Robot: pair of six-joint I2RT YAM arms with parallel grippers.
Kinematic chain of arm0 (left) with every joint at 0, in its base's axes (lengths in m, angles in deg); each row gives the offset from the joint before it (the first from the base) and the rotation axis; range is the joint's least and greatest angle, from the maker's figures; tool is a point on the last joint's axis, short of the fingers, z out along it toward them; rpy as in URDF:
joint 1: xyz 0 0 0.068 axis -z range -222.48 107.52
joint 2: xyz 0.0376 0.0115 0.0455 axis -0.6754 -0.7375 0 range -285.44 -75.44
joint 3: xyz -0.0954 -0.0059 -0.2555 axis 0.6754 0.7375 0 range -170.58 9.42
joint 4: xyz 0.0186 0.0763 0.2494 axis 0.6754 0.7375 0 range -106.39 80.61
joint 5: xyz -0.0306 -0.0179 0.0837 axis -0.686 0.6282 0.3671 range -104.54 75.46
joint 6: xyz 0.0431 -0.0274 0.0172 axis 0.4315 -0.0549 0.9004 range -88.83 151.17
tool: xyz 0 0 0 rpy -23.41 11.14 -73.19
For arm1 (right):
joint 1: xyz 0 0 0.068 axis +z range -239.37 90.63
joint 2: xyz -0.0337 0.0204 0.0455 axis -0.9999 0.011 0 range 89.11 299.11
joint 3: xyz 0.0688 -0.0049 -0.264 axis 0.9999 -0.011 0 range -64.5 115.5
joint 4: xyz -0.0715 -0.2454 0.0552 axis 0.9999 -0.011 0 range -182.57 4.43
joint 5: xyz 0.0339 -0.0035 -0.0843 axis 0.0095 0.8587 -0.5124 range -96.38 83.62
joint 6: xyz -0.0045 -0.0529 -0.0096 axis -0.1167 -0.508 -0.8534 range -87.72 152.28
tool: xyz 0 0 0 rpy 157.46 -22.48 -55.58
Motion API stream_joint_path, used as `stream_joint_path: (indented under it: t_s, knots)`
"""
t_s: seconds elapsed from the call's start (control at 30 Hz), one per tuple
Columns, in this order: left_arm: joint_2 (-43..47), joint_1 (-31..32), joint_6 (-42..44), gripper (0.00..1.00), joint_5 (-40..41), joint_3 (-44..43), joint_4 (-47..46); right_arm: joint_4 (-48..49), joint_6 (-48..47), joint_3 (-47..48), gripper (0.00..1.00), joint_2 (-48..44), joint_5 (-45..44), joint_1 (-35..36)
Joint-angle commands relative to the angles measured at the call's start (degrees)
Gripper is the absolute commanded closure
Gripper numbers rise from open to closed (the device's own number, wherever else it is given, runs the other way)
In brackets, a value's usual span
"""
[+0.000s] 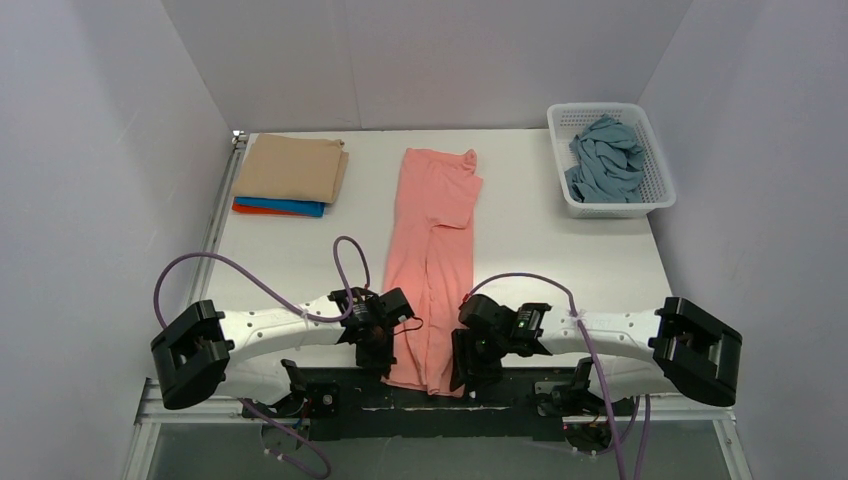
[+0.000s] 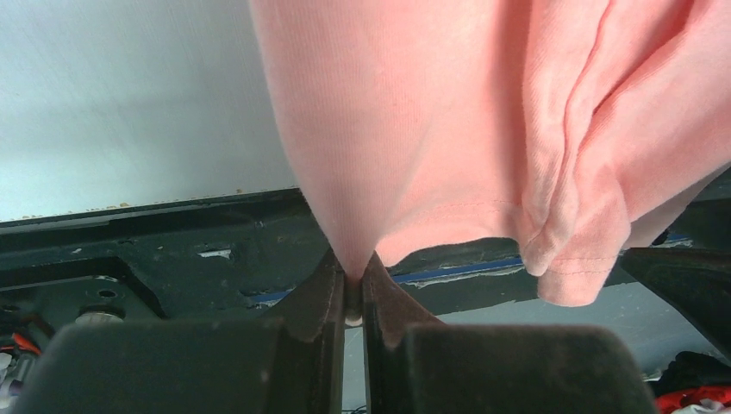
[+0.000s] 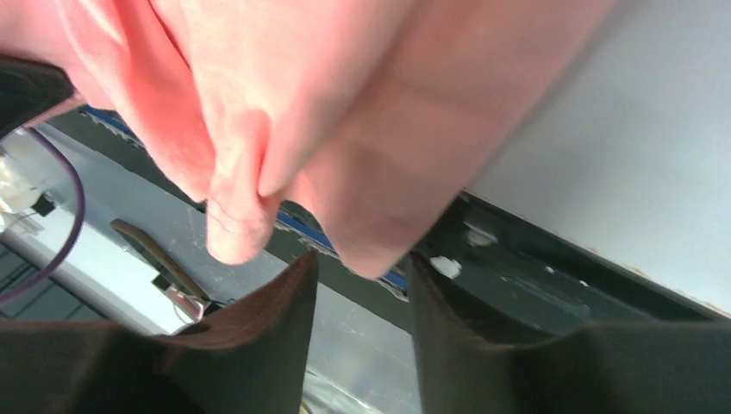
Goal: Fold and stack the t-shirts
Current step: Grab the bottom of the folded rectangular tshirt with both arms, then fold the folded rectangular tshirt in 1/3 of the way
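At the near edge, the left hand (image 2: 354, 289) is clamped on one hem corner of the salmon-pink t-shirt (image 1: 435, 230). The right hand (image 3: 360, 297) stands apart, the other corner just at its fingertips. The shirt runs lengthwise up the surface (image 1: 540, 240). Far left, a folded tan t-shirt (image 1: 290, 168) tops a blue t-shirt (image 1: 295, 208) and an orange-red t-shirt (image 1: 248, 208). Far right, a grey-blue t-shirt (image 1: 605, 160) lies crumpled in the white basket (image 1: 657, 150).

A white plastic mesh basket (image 1: 598, 107) stands at the far right corner. It rests on the white tabletop (image 1: 550, 240).
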Motion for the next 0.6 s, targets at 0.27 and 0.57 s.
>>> stream_joint_path:
  t_s: [0.27, 0.57]
  knots:
    - [8.2, 0.5, -1.8, 1.00, 0.1, 4.7, 16.9, 1.5, 6.4, -6.1, 0.99, -7.0, 4.8, 1.6]
    - [9.9, 0.9, 0.9, 1.00, -1.0, -3.9, 25.6, 0.9, 4.7, -3.7, 0.99, -13.6, 7.8, 1.7]
